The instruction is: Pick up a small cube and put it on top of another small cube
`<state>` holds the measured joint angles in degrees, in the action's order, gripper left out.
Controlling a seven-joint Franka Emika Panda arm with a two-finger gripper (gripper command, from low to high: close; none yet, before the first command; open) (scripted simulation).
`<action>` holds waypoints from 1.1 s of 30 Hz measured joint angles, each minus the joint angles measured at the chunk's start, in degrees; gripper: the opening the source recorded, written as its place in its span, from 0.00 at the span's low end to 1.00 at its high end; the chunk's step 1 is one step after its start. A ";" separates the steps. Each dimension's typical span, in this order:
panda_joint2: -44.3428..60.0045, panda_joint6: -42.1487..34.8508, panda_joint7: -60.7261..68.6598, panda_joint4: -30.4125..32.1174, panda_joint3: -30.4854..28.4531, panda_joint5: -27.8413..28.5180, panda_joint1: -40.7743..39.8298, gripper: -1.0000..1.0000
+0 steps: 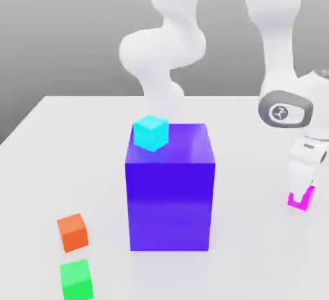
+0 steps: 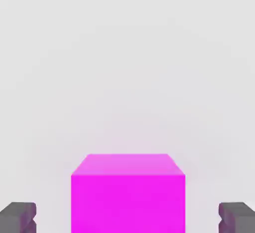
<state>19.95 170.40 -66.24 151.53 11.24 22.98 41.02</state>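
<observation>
The small magenta cube (image 1: 301, 200) rests on the white table at the exterior view's right, partly hidden by my hand. My gripper (image 1: 300, 188) is lowered over it and open. In the hand view the magenta cube (image 2: 128, 197) sits between the two grey fingertips (image 2: 17, 217), with a clear gap on each side, so neither pad touches it. Three other small cubes are in view: a cyan cube (image 1: 151, 133), an orange cube (image 1: 72, 232) and a green cube (image 1: 77, 280).
A large purple-blue block (image 1: 170, 196) stands mid-table with the cyan cube on its top near the far-left corner. The orange and green cubes lie close together on the table (image 1: 257, 260) at the front left. The arm's white links rise behind the block.
</observation>
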 joint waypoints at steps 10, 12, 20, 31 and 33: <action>-6.96 -5.03 5.82 1.84 6.57 -7.59 -4.85 0.00; -10.97 -7.95 9.66 2.70 8.95 -12.64 -6.49 0.00; -11.78 -13.86 20.11 -2.61 -1.01 -19.05 -20.81 0.00; -10.84 -20.26 32.21 -10.13 -16.53 -24.61 -39.85 0.00; -10.79 -21.27 34.18 -11.24 -19.11 -25.47 -42.97 0.00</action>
<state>9.17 149.13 -32.06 140.29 -7.87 -2.49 -1.95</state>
